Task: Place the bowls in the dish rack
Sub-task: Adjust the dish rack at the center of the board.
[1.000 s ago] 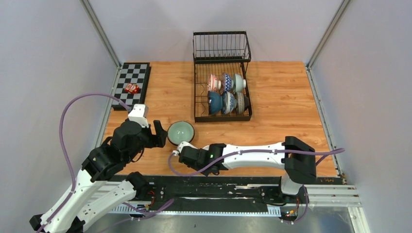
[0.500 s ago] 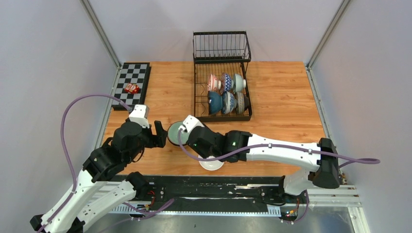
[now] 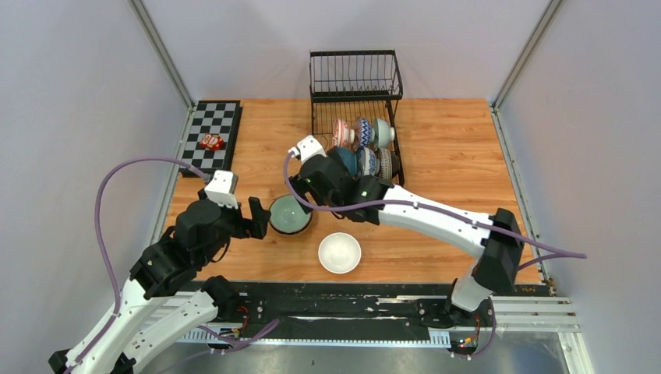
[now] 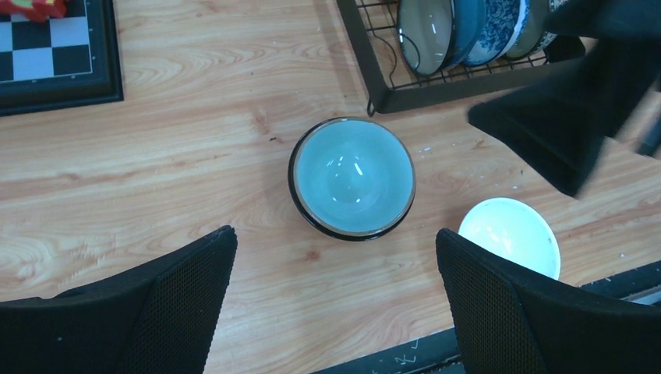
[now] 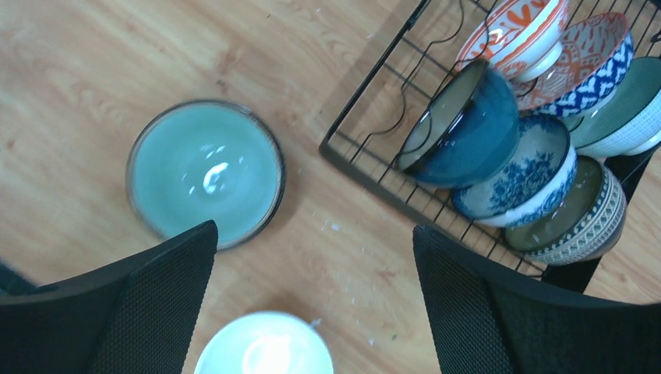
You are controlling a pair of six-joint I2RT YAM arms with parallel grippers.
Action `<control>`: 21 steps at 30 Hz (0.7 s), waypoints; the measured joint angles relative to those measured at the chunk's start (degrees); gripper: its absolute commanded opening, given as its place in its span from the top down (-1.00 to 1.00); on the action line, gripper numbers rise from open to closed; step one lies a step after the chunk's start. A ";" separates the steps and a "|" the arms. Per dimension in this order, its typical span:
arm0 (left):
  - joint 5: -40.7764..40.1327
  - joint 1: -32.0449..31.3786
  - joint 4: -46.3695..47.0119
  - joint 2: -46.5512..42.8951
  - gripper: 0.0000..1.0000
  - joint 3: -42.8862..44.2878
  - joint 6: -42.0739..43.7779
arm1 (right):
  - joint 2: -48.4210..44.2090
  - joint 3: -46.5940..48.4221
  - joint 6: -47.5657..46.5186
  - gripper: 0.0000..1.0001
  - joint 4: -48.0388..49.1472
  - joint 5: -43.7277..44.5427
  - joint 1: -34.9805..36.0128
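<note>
Our left pincer [image 4: 335,238] and right pincer [image 5: 316,228] both gape wide, gripping nothing. Nearest us on the table [image 3: 452,156] sits a white bowl [image 3: 340,252], then a pale green bowl [image 3: 290,214]. Beyond, six bowls [image 5: 475,125] stand in the dish rack [image 3: 357,191].

The light is bright and even, and the shadows are soft. Small glare spots shine in the pale green bowl [image 4: 352,176]. The right arm [image 4: 577,117] looks blurred in the left wrist view.

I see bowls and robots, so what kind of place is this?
Probably a robot practice lab, not a kitchen: two robot arms mounted on a metal frame at the edge of a wooden table, plain walls around, and a dish rack holding bowls.
</note>
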 measured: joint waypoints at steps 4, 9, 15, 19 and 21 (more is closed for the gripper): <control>0.57 0.00 1.46 -1.18 -1.00 -0.85 1.38 | 6.08 3.06 1.05 -1.00 2.64 -0.94 -3.80; 0.90 0.00 2.62 -2.97 -1.00 -2.62 2.36 | 13.94 7.02 2.47 -0.94 4.66 -2.58 -7.26; 1.03 0.00 2.99 -2.99 -1.00 -3.15 2.62 | 20.61 10.34 3.78 -0.73 6.99 -5.81 -9.99; 1.16 0.00 3.02 -2.99 -1.00 -3.39 2.75 | 24.72 13.94 4.87 -0.56 8.17 -8.02 -11.78; 1.27 0.00 3.02 -2.99 -1.00 -3.43 2.75 | 26.71 15.72 5.35 -0.51 8.59 -9.25 -12.68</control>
